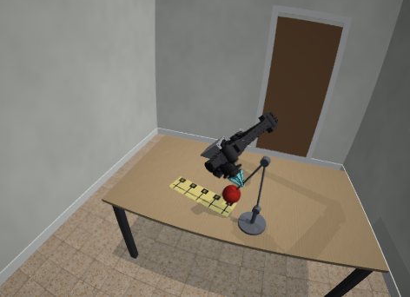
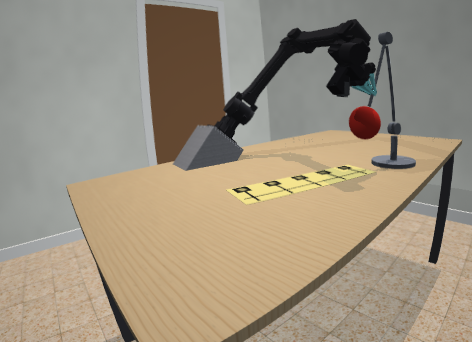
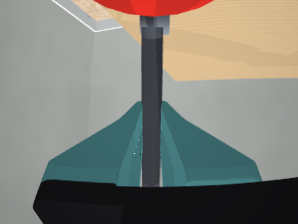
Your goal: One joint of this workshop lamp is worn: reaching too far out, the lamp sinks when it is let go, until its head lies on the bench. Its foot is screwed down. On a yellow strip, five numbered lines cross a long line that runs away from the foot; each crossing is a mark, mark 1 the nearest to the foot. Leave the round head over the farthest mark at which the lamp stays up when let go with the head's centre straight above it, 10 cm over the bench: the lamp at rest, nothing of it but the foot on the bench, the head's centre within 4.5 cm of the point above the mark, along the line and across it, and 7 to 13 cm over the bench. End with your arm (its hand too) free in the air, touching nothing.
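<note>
The lamp has a grey round foot [image 1: 252,224] [image 2: 393,161], a thin grey arm folded at a top joint [image 1: 265,161] [image 2: 385,37], and a round red head [image 1: 231,193] [image 2: 364,122]. The head hangs clear above the bench, over the end of the yellow strip [image 1: 181,184] [image 2: 280,192] nearest the foot. My gripper [image 1: 238,179] [image 2: 370,89] [image 3: 151,111] is shut on the lamp's arm rod [image 3: 150,70] just above the head, its teal fingers pressed against both sides of the rod.
The robot's grey wedge base [image 2: 207,148] stands at the back of the wooden bench [image 1: 304,215] [image 2: 200,248]. The strip runs away from the foot toward the bench's left edge. A brown door [image 1: 300,81] is behind.
</note>
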Available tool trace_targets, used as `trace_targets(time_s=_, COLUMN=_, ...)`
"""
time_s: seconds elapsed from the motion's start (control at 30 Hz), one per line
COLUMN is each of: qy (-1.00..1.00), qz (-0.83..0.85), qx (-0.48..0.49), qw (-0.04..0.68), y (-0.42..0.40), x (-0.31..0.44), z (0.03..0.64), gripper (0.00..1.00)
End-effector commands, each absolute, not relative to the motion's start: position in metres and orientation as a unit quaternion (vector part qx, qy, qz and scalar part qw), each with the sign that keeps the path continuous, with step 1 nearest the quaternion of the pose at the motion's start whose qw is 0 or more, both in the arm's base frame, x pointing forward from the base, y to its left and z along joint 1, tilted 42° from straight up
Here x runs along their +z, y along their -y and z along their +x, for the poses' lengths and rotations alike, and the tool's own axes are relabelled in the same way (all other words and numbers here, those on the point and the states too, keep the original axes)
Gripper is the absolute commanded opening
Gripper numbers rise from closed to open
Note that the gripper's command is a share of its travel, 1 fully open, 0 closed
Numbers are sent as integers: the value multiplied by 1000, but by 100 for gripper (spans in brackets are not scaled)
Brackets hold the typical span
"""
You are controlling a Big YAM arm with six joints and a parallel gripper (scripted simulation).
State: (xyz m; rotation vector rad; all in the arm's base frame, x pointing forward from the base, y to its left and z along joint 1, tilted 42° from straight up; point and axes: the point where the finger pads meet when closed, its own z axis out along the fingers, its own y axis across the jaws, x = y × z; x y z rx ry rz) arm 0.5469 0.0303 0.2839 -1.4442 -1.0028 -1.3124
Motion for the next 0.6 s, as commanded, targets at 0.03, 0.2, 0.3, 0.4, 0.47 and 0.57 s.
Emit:
trace_targets(time_s=0.03, qy=409, qz=-585, qx=-535, qw=452, y=-28, x=288, z=547, gripper=0)
trace_targets(time_s=0.2, qy=408, qz=-585, qx=-535, qw=452, y=-28, x=288, z=547, gripper=0)
trace_targets(time_s=0.3, qy=408, qz=-585, qx=-535, qw=453, y=-28, x=288, z=547, gripper=0)
trace_targets(time_s=0.4, qy=408, qz=-585, qx=-536, qw=453, y=-28, x=288, z=547, gripper=0)
trace_targets(time_s=0.47, qy=408, qz=-584, qx=-535, qw=454, y=-27, x=286, z=547, gripper=0)
trace_targets(time_s=0.57, qy=409, qz=-582, qx=-535, qw=456, y=-25, x=281, z=546, gripper=0)
